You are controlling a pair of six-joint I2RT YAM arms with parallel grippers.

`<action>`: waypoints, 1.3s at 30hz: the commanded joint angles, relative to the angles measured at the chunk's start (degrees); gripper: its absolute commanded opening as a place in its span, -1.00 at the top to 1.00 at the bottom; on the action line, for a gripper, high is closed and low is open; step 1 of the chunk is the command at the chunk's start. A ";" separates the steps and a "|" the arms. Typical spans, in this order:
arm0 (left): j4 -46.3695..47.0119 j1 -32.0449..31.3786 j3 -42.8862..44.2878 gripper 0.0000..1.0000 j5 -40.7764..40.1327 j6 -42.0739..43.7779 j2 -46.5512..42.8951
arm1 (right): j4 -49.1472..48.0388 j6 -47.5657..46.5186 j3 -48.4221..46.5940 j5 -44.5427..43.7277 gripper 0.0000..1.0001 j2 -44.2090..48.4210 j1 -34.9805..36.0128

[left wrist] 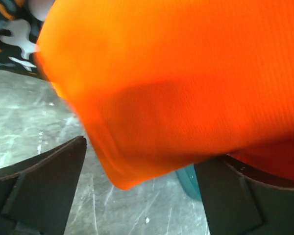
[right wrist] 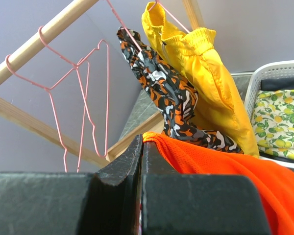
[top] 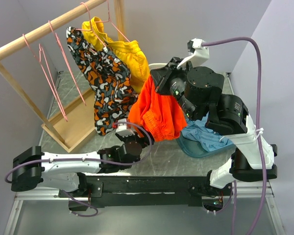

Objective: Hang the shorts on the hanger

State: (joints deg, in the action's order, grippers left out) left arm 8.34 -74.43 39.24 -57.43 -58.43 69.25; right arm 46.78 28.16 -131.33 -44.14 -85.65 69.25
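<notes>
We see a grey, marbled table (top: 159, 157) whose scuffed top also shows in the left wrist view. On its left part the flat wooden base (top: 74, 128) of a clothes rack rests, and on its right part a crumpled blue garment (top: 206, 139) lies in a low heap. At the far edge we make out a white slatted basket (right wrist: 274, 74) holding a lemon-print cloth (right wrist: 279, 117), while the black rail (top: 147, 185) carrying both arm bases runs along the near edge.
</notes>
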 commanded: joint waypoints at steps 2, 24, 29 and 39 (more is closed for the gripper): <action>23.10 0.17 -7.59 -0.87 7.48 10.51 -0.87 | -3.45 -0.39 -2.01 -2.17 1.00 1.98 1.06; 36.65 8.69 -10.24 -0.44 8.65 18.35 2.55 | -3.19 -0.74 -3.23 -3.32 1.00 2.06 2.64; 38.59 8.69 -9.54 -0.25 9.00 20.02 4.13 | -2.93 -0.74 -3.15 -3.58 1.00 2.06 2.82; 25.97 8.08 -7.78 0.88 9.61 18.54 -0.16 | -2.40 0.57 6.94 -8.85 1.00 6.80 2.47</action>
State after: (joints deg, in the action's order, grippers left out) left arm 42.48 -65.91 28.58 -48.84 -38.48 73.63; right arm 47.20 27.79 -128.66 -48.42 -83.66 71.50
